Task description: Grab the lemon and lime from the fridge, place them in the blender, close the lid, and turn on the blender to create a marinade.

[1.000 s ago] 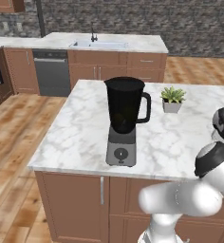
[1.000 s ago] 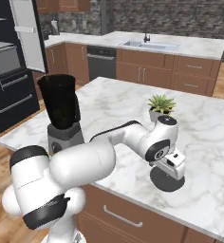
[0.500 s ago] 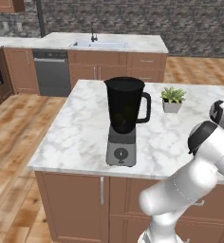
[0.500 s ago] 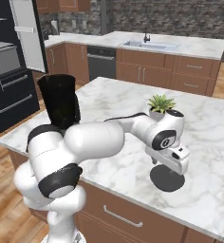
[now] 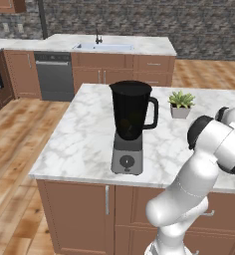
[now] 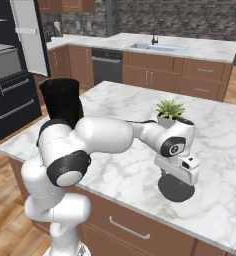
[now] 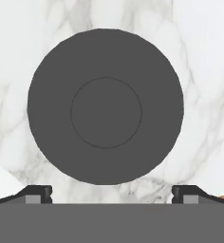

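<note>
1. Lid [image 7: 105, 113], a dark round disc, lies flat on the marble bench [image 6: 120, 105], well right of the blender [image 5: 131, 124].
2. My pincer [image 6: 177, 176] hangs just above it, fingers [image 7: 38, 193] spread wide, holding nothing.

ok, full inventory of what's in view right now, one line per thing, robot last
blender: 1, black jar on grey base with round front dial, near the front edge of the island, no lid on it
lid: 1, dark grey disc with raised centre, flat on the island to the right of the blender, directly under the hand
potted plant: 1, green in a pale pot, on the island behind and to the right of the blender
island counter: 1, white marble over brown cabinets
sink: 1, with dark faucet, in the back counter
dishwasher: 1, dark grey, under the back counter
wall oven: 1, dark, door closed, far left in the right base view
gripper: 1, dark tips, open, above the lid, not touching it
</note>
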Motion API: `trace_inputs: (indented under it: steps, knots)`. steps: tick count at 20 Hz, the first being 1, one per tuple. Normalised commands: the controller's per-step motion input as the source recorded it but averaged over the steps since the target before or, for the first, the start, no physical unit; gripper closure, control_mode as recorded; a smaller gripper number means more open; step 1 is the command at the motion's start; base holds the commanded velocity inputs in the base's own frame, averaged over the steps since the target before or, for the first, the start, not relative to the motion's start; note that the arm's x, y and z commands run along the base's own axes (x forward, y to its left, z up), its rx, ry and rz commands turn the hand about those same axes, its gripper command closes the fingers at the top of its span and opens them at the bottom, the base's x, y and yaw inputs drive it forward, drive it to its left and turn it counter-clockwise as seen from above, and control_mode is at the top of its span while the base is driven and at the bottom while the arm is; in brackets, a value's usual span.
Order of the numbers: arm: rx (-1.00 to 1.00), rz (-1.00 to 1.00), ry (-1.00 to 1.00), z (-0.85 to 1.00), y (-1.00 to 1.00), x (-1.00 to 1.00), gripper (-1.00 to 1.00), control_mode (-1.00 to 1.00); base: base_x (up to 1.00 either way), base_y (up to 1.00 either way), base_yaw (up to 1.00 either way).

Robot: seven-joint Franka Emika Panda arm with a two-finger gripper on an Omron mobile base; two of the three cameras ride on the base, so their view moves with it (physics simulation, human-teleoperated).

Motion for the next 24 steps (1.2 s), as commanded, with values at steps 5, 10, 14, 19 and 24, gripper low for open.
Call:
trace_inputs:
  steps: [5,10,14,19,24]
  knots:
    - [0.03,0.01,0.02,-0.26,-0.09,0.11,-1.00,-1.00,0.00,0.00,0.00]
    - [0.05,0.03,0.00,-0.24,-0.16,0.09,-1.00,-1.00,0.00,0.00,0.00]
    - [0.09,0.05,0.00,-0.23,-0.23,0.07,-1.00,-1.00,0.00,0.00,0.00]
    - [0.05,0.04,0.00,-0.16,-0.07,0.13,-1.00,-1.00,0.00,0.00,0.00]
    - [0.01,0.01,0.00,-0.05,0.00,0.21,-1.00,-1.00,0.00,0.00,0.00]
